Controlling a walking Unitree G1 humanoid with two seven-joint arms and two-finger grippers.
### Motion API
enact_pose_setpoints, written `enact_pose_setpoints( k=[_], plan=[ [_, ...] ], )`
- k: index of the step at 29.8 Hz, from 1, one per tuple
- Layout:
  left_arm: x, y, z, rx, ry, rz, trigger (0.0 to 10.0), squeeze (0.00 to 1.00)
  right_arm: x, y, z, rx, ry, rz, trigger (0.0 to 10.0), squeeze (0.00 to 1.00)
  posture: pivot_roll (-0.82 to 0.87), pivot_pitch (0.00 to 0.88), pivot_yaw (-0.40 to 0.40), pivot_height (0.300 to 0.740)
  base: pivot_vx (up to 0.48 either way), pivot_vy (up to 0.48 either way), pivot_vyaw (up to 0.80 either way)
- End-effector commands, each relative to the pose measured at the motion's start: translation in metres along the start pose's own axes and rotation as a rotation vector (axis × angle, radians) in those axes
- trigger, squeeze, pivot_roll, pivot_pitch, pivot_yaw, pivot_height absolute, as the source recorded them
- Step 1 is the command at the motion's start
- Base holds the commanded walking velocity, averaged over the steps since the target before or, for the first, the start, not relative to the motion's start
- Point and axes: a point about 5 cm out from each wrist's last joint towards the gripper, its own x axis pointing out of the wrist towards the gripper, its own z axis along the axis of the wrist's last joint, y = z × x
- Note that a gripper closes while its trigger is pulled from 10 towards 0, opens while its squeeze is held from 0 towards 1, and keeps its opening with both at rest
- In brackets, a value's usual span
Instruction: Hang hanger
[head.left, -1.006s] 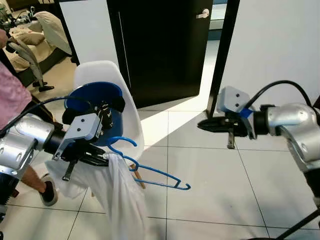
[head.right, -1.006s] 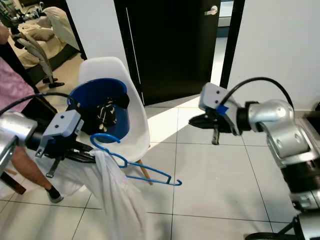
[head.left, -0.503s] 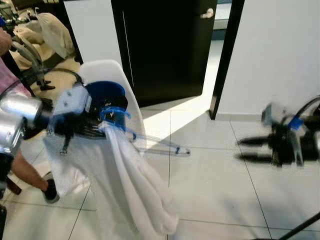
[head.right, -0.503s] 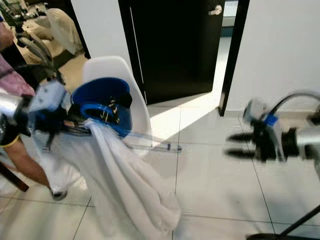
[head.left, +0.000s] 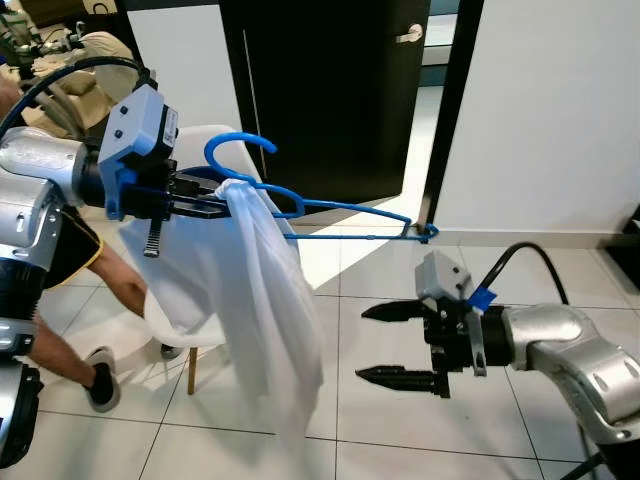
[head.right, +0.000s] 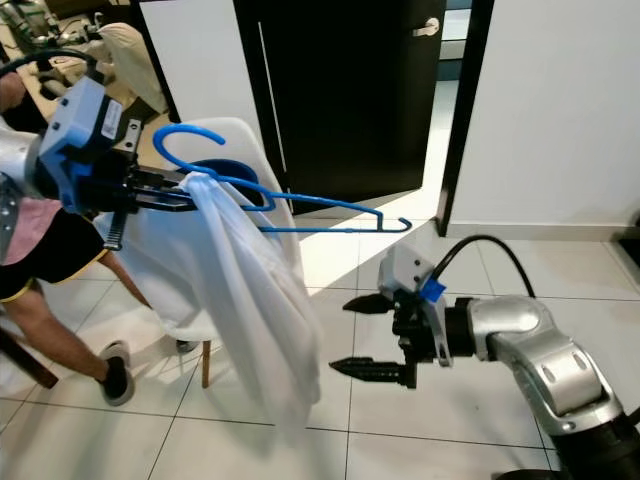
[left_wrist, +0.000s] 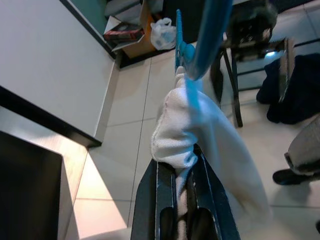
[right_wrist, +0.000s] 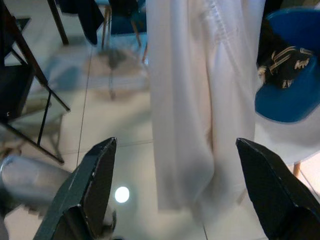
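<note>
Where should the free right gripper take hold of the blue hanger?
On the hanger's bare far arm near the hooked end, coming up from below with open jaws. That half sticks out level, clear of the white garment, directly above the right gripper; the left gripper already clamps the cloth beside the neck.

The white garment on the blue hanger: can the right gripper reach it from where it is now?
Probably yes. The right gripper is open, its fingers pointing at the white garment that hangs from the blue hanger held by the left gripper. Nothing stands in the gap between them.

White chair (head.right: 265, 150) behind; black door (head.left: 320, 90) ajar; person's leg (head.right: 60, 335) left.
</note>
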Motion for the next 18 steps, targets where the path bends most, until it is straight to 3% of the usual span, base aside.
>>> enact_pose_setpoints(
  k=[1,9,13,16,18],
  plan=[
    [0.000,0.004,0.002,-0.001,-0.016,0.028,10.0,0.00,0.003,-0.003,0.004,0.022,-0.031,-0.013,10.0,0.00,-0.09,0.000,0.059,0.740,0.000,0.000,0.00],
    [0.007,-0.009,-0.015,-0.052,-0.005,0.042,10.0,0.00,0.003,0.002,0.011,0.040,-0.107,-0.018,10.0,0.00,-0.10,0.000,0.054,0.740,0.000,0.000,-0.72],
    [0.009,-0.005,-0.007,-0.058,-0.062,0.060,10.0,0.00,0.012,0.002,0.026,0.069,-0.247,-0.072,10.0,0.00,-0.09,0.000,0.049,0.740,0.000,0.000,0.00],
    [0.010,-0.004,-0.005,-0.057,-0.068,0.060,10.0,0.00,0.014,0.003,0.028,0.073,-0.265,-0.071,10.0,0.00,-0.09,0.000,0.049,0.740,0.000,0.000,0.00],
    [0.010,-0.002,-0.001,-0.052,-0.076,0.051,10.0,0.00,0.019,0.004,0.040,0.101,-0.373,-0.061,10.0,0.00,-0.09,0.000,0.051,0.740,0.000,0.000,0.00]
  ],
)
